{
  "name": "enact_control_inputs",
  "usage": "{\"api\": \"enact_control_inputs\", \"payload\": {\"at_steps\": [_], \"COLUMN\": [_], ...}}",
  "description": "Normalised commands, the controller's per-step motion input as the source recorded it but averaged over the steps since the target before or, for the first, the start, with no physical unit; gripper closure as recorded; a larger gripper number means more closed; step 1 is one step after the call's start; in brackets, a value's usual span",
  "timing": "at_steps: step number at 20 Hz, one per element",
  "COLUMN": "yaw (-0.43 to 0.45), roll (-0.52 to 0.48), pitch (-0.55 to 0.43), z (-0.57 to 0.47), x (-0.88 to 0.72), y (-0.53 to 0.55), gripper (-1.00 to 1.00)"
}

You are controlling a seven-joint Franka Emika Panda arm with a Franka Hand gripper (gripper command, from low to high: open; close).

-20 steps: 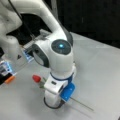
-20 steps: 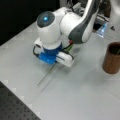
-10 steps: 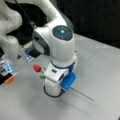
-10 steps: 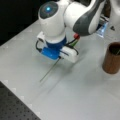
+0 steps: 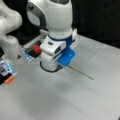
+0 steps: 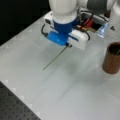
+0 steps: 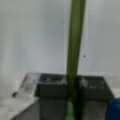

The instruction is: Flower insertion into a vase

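Grey table (image 6: 75,100) carries the brown vase (image 6: 112,58) apart; gripper (image 7: 72,86) fingers seemingly pinch the green stem (image 7: 75,37).

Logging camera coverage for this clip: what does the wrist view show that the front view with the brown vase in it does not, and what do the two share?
Only the wrist view shows the grip up close: the gripper has its two dark fingers closed on the green flower stem, which runs straight up the picture over the pale table.

Only the front view shows the vase, standing upright at a front view's right, apart from the gripper, along with the white arm and the stem's free end.

Both show the stem held in the gripper above the table.
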Motion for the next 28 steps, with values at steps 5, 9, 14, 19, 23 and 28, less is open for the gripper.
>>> {"api": "enact_control_inputs", "payload": {"at_steps": [5, 9, 14, 19, 23, 28], "yaw": [-0.065, -0.072, -0.078, -0.131, -0.141, -0.100], "roll": [0.041, 0.059, 0.071, 0.054, 0.058, 0.077], "pitch": [-0.152, -0.114, -0.076, -0.017, -0.061, -0.080], "z": [0.04, 0.20, 0.22, 0.05, -0.03, -0.09], "x": [-0.35, -0.44, -0.48, -0.42, -0.40, -0.47], "y": [0.18, 0.35, 0.43, 0.44, 0.44, 0.39], "gripper": [1.00, 1.00, 1.00, 1.00, 1.00, 1.00]}}
